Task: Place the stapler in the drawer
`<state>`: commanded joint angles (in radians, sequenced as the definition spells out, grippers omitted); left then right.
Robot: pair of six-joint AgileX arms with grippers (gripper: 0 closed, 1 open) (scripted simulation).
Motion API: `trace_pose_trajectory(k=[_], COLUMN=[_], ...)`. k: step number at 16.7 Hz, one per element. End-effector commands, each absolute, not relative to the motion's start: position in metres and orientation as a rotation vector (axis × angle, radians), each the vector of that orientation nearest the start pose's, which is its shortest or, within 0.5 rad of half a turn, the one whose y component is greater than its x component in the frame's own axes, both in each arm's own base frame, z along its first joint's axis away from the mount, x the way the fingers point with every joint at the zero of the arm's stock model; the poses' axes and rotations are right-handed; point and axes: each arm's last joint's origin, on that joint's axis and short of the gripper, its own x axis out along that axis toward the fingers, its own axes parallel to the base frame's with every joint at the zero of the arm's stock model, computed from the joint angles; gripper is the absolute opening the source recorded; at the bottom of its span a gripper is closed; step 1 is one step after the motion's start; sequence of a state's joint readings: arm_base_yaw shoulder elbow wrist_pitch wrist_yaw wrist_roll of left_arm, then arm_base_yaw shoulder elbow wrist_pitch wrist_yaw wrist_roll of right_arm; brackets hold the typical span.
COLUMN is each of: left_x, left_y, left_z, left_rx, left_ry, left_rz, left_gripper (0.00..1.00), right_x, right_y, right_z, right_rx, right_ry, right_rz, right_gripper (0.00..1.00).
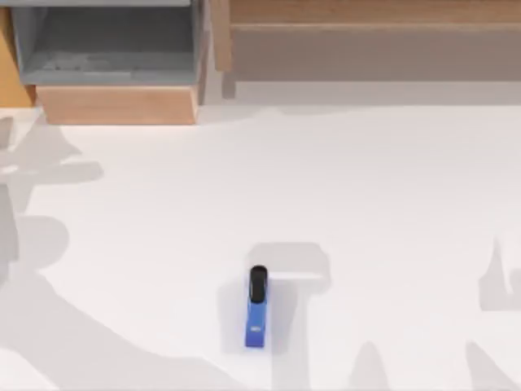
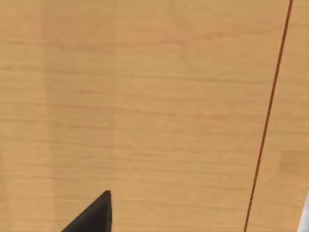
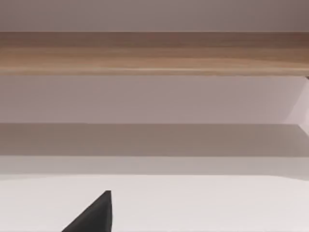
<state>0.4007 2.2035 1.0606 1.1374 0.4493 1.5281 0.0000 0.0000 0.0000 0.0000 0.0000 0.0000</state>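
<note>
Stapler (image 1: 256,308) flat on white table (image 1: 391,204), far from open drawer (image 1: 114,49); grippers' grip state: cannot tell.

The stapler (image 1: 256,309), a small narrow blue bar with a black rounded end pointing toward twelve o'clock and a tiny pale mark near its six o'clock end, lies flat on my white table, low and near centre. The drawer (image 1: 116,104) sits at about eleven o'clock, well apart, pulled open, showing grey walls and floor behind its light tan wooden front.
</note>
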Motion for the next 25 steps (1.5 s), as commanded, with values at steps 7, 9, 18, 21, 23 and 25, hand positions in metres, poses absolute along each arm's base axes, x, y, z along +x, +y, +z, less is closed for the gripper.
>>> trace_pose_trajectory(k=[7,9,18,21,23,25], left_x=[0.408,0.408,0.433,0.433,0.433,0.433], left_y=[0.171,0.169,0.171,0.171,0.171,0.171], left_z=[0.095,0.095,0.095,0.095,0.095,0.095], left_rx=[1.571,1.569,1.571,1.571,1.571,1.571], left_ry=[-0.016,-0.015,-0.016,-0.016,-0.016,-0.016], left_rz=[-0.016,-0.020,-0.016,-0.016,-0.016,-0.016], left_gripper=[1.00,1.00,1.00,0.85,0.70,0.55], right_x=[0.106,0.106,0.106,0.106,0.106,0.106], right_y=[-0.001,-0.001,-0.001,-0.001,-0.001,-0.001], right_z=[0.160,0.160,0.160,0.160,0.160,0.160], right_rx=[0.000,0.000,0.000,0.000,0.000,0.000], right_ry=[0.000,0.000,0.000,0.000,0.000,0.000], right_rz=[0.000,0.000,0.000,0.000,0.000,0.000], right_gripper=[1.00,1.00,1.00,1.00,1.00,1.00])
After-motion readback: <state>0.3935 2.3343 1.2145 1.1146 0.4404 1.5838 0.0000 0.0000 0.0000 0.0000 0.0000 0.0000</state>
